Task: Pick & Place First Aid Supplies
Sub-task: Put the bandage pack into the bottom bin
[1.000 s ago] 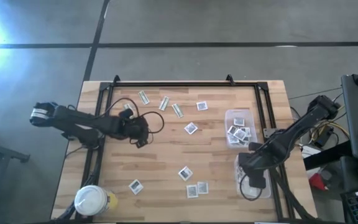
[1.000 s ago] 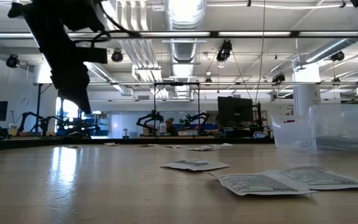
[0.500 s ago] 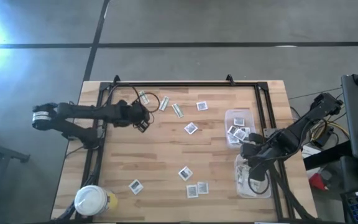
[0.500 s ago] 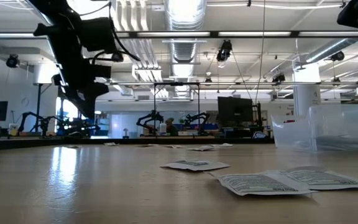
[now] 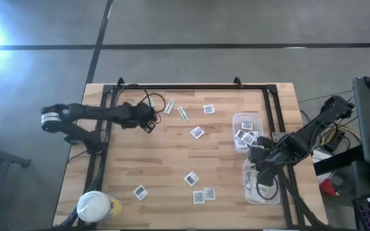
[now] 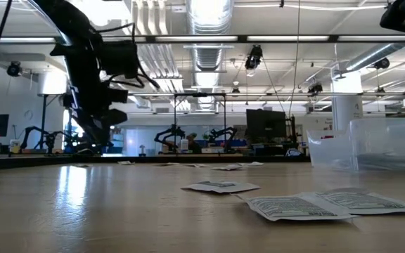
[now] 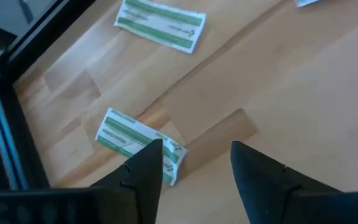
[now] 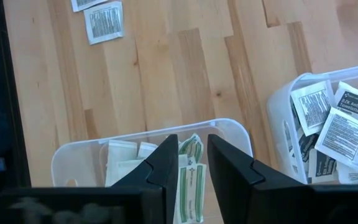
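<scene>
Moved since a second ago: left gripper point(image 5: 149, 124) swung outward from mid-table toward the far rail, and right gripper point(image 5: 257, 168) drawn back a little over the tubs at the table's right edge. Now hanging low over bare wood, left gripper point(image 7: 196, 146) released, fingers point(image 7: 143, 171) part open with nothing between them. Just beside one fingertip, partly tucked under it in the wrist view, a green-and-white strip point(image 7: 126, 135) lying flat on the boards; whether touching, cannot tell. Farther ahead of the same gripper, well apart, a second strip point(image 7: 160, 23), also flat. Beyond that, out past the left gripper toward the right arm, more strips point(image 5: 183, 113) and scattered square packets point(image 5: 197, 132) on the table. Right gripper point(image 8: 191, 140) poised directly above the strip tub point(image 8: 154, 129), with pale strips point(image 8: 122, 158) lying inside the tub below it. Fingers slightly open, with nothing pinched. Just beside that gripper, on its far side, the packet tub point(image 8: 283, 99) filled with square white packets point(image 8: 342, 134). Ahead of it on the open wood, two loose packets point(image 8: 104, 22). Far from both grippers, at the near left corner, a white-lidded jar point(image 5: 95, 206).
</scene>
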Tool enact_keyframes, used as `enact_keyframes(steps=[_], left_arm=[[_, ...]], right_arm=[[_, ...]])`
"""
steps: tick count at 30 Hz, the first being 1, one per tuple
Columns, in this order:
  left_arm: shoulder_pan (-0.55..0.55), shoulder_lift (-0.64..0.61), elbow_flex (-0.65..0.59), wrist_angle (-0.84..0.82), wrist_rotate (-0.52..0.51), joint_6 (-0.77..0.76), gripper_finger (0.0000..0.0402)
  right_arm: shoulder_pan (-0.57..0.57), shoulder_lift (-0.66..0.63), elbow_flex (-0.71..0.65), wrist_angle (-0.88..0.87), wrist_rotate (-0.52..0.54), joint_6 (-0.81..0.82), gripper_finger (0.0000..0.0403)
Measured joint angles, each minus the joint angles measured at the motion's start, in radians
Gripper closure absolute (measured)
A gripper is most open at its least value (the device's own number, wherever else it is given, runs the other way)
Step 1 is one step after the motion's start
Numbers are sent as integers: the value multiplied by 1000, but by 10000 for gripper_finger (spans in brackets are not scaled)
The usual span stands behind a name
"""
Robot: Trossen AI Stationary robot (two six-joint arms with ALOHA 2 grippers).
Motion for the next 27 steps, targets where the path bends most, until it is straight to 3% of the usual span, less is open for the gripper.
enact_keyframes(steps=[8,15,27], left_arm=[[41,110,0,0,-34,-11,215],[101,187,1,0,34,-91,215],[178,213,0,40,61,-122,216]], right_arm=[[0,0,0,3,0,3,322],[0,0,-1,4,0,3,334],[0,0,-2,7,0,6,329]])
